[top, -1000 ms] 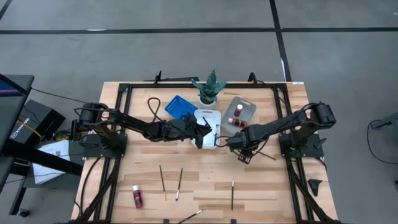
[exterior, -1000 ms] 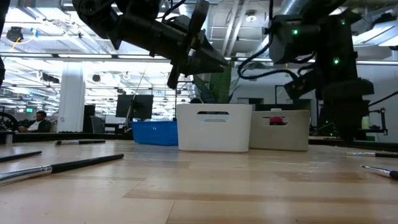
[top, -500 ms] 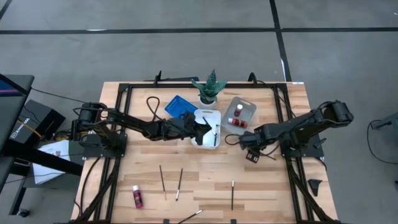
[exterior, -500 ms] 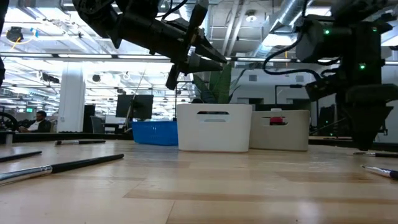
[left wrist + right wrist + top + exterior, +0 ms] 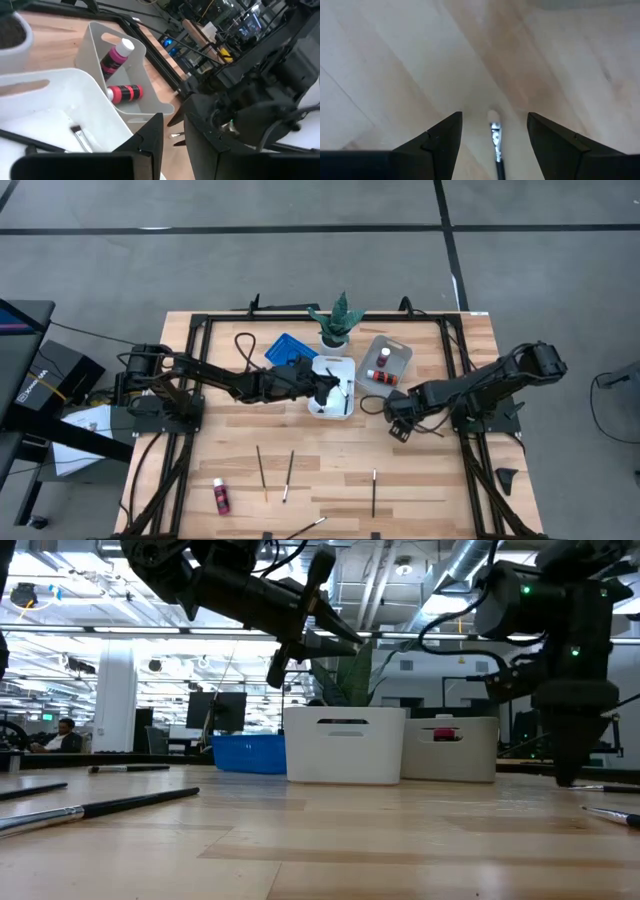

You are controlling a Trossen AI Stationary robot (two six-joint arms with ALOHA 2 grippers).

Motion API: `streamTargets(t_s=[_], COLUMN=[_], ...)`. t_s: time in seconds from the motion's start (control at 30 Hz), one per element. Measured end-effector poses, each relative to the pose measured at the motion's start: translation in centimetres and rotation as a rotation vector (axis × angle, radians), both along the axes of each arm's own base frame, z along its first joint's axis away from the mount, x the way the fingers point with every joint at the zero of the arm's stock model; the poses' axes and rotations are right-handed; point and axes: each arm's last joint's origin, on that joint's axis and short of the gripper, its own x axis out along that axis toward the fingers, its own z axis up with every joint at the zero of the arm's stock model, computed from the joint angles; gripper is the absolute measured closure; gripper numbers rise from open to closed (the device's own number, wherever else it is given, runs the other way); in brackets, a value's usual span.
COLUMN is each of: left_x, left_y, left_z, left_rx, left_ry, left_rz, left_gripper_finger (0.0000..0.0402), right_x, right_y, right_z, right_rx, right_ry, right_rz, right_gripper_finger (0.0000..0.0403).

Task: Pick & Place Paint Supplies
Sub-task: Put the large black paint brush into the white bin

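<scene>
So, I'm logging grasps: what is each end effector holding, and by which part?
Left end effector: nothing, its fingers slightly apart. Right end effector: nothing, open over a pale-tipped brush.

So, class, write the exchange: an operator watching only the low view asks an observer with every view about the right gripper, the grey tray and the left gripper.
Operator: Is anything under the right gripper?
Observer: Yes. Its open fingers straddle a paintbrush lying on the table.
Operator: What's in the grey tray?
Observer: Two bottles: a pink bottle leaning against the wall and a red bottle lying flat.
Operator: Where's the left gripper?
Observer: It hovers over the white tray.
</scene>
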Motion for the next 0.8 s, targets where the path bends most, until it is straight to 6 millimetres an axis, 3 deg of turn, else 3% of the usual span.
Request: streamTargets(t_s=[0.4,0.8], left_x=[0.05,0.07], left_y=[-0.01,-0.07], left_z=[0.21,0.23], left_rx=[-0.039,-0.043], left_ry=[-0.036,-0.041], left_rz=[0.008,0.007], left_gripper_finger=[0.033,0.0331], right_x=[0.37,0.58], right_y=[0.86,0.82], right_z=[-0.49,-0.5], right_rx=[-0.004,0.007], right_ry=[-0.016,-0.034], right_rz=[0.044,0.041], right_gripper_finger=[0.0189,0.0297])
